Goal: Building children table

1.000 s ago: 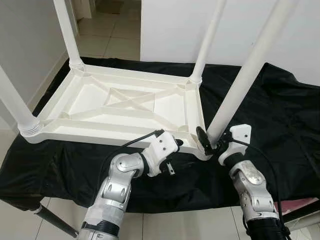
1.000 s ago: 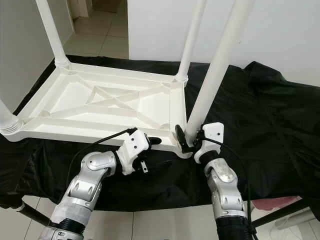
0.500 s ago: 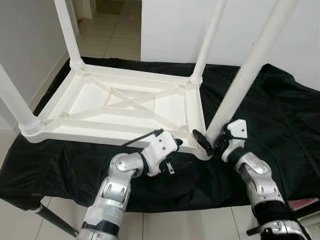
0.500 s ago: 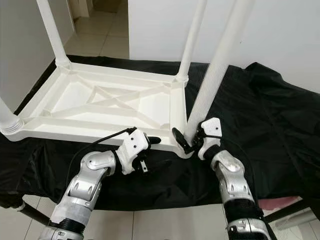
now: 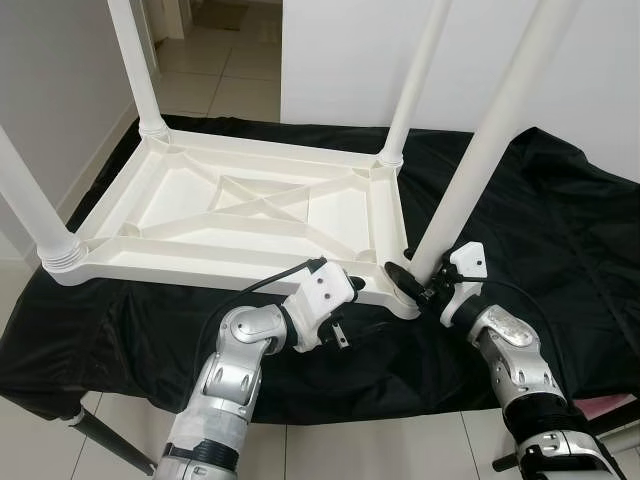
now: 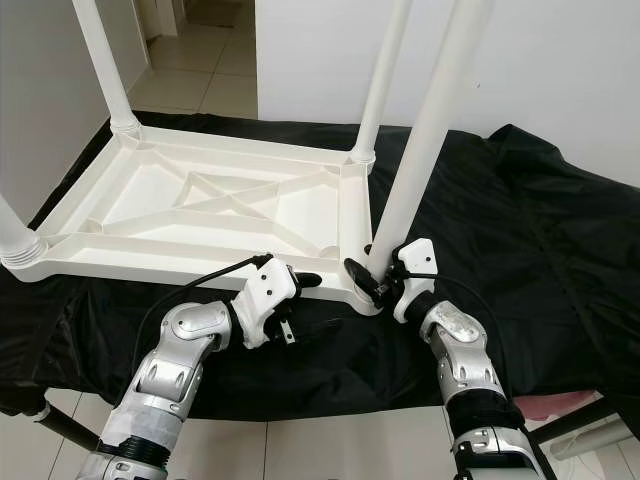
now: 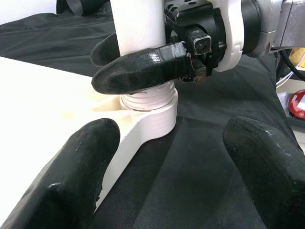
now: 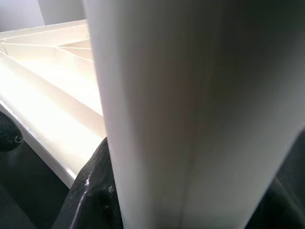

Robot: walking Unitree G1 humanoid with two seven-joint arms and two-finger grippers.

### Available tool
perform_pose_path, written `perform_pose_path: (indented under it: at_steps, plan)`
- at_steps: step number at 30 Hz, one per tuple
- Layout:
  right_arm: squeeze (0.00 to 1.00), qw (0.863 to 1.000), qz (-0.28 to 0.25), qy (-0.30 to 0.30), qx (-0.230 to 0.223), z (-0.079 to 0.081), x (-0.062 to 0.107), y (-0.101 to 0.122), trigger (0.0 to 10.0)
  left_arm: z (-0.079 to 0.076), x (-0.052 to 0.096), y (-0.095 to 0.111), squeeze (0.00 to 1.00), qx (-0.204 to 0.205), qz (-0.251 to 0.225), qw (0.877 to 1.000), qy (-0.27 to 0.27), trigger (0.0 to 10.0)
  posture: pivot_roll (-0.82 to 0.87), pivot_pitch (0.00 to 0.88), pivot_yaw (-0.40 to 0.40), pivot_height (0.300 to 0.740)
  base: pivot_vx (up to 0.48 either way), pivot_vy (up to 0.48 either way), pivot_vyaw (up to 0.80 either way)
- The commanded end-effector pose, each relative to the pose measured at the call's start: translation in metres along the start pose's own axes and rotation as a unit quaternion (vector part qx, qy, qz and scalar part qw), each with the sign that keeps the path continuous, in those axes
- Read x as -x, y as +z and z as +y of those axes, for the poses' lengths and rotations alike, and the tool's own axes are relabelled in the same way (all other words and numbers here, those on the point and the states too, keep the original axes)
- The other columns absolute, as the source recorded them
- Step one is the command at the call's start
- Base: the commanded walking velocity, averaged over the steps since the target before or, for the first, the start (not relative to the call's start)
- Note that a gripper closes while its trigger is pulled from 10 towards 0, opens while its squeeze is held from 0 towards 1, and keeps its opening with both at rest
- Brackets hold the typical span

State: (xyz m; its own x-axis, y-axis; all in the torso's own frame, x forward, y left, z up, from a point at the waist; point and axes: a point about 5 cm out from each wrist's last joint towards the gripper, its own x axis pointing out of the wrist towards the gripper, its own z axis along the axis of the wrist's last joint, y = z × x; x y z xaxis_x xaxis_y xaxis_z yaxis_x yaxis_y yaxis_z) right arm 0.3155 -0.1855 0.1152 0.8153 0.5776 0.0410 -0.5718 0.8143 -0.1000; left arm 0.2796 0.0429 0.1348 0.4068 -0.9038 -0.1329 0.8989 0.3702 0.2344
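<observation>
A white plastic tabletop (image 5: 250,215) lies upside down on a black cloth (image 5: 560,230). Legs stand at its far left (image 5: 135,60), far right (image 5: 415,80) and near left (image 5: 30,205) corners. The near right leg (image 5: 480,160) leans slightly right, its threaded end in the corner socket (image 7: 152,112). My right gripper (image 5: 415,283) is shut on this leg just above the socket; one of its fingers (image 7: 143,69) wraps the leg. My left gripper (image 5: 348,312) is open at the tabletop's front edge, left of that corner, its fingers (image 7: 71,176) wide apart.
The cloth-covered surface ends just in front of my arms, with tiled floor (image 5: 330,450) below and a dark support leg (image 5: 110,440) at lower left. A white wall (image 5: 350,50) stands behind. A pink object (image 5: 610,405) lies at the lower right edge.
My right wrist has sunk and turned at the base of the near right leg, and the leg now stands a little more upright. The left arm has not moved.
</observation>
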Motion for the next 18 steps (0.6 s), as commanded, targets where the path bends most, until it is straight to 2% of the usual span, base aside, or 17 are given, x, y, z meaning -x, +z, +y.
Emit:
perform_pose_path:
  at_steps: [1,2,3,4,12,15,18]
  plan:
    - [0.0,1.0,0.013,0.001,-0.004,0.002,0.003,-0.008,0.0,0.01,-0.002,0.001,0.0,0.003,-0.001,0.993,0.12,10.0,-0.01,0.0,-0.075,0.74,0.0,0.0,0.0]
    - [0.0,1.0,0.009,-0.006,-0.008,0.001,0.005,-0.008,3.2,0.011,-0.002,0.001,0.0,0.004,-0.002,0.992,0.124,10.0,-0.01,0.0,-0.077,0.74,0.0,0.0,0.0]
    - [0.0,1.0,0.009,-0.006,-0.008,0.001,0.005,-0.008,3.2,0.011,-0.002,0.001,0.0,0.004,-0.002,0.992,0.124,10.0,-0.01,0.0,-0.077,0.74,0.0,0.0,0.0]
    - [0.0,1.0,0.005,-0.009,-0.016,0.003,0.006,-0.007,10.0,0.012,-0.002,0.001,0.0,0.004,-0.002,0.992,0.126,10.0,-0.01,0.0,-0.077,0.74,0.0,0.0,0.0]
    - [0.0,0.998,-0.02,-0.045,-0.031,0.01,0.006,0.004,10.0,0.011,-0.001,0.0,0.0,0.004,-0.001,0.992,0.125,10.0,-0.02,0.0,-0.077,0.74,0.0,0.0,0.0]
    - [0.0,0.994,-0.003,-0.109,-0.017,0.012,0.005,0.002,10.0,0.009,-0.001,-0.002,0.0,0.008,0.001,0.993,0.119,10.0,-0.02,0.0,-0.07,0.74,0.0,0.0,0.0]
    - [0.0,0.991,0.005,-0.133,-0.011,0.016,0.006,-0.001,10.0,0.009,-0.001,-0.002,0.0,0.008,0.002,0.993,0.118,10.0,-0.02,0.0,-0.068,0.74,0.0,0.0,0.0]
